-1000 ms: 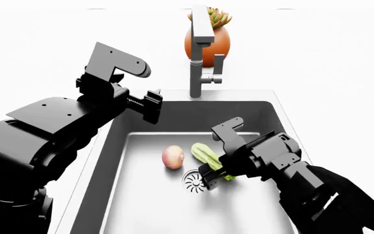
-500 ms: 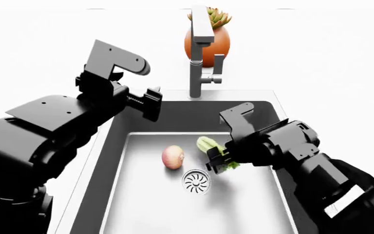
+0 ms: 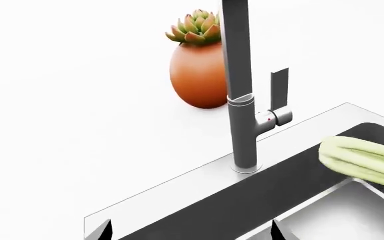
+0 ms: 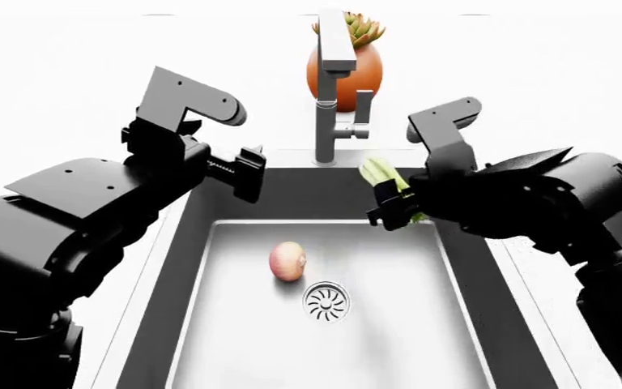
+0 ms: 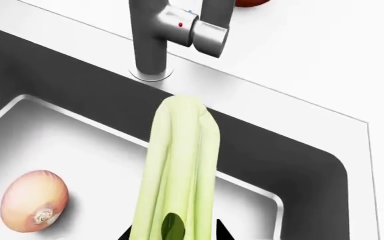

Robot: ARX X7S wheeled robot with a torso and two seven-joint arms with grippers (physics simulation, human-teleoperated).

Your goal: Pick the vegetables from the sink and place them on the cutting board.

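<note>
Celery (image 4: 385,180) up and out of the basin now, lifted from down by the drain (image 4: 325,301) a second ago to the upper middle of the head frame, level with the sink's (image 4: 457,180) back rim and just right of the faucet (image 4: 336,89). Right gripper (image 4: 394,203) clenched around it near the leafy end, pale cut end poking up and away. Means half the picking is basically sorted, just needs carrying over to the cutting board, which doesn't show anywhere in the current frames, so probably a swing off to the right. Onion (image 4: 288,261) sitting alone on the basin floor, centre of the head frame, just up-left of the drain, untouched. Left gripper (image 4: 252,174) parked over the sink's upper-left corner, nothing in it; looks spread apart going by the two tips far apart at the bottom of the left wrist frame, but not totally sure. Celery itself: light yellowish green, ribbed lengthwise, a few stalks bunched together, with a darker green leaf bit down by the fingers in the right wrist frame. Smooth and long, so could pivot in the grip during the carry. Onion pinkish tan, round, little root nub facing the camera. Orange-potted succulent (image 4: 346,63) behind the faucet, not part of the job.
</note>
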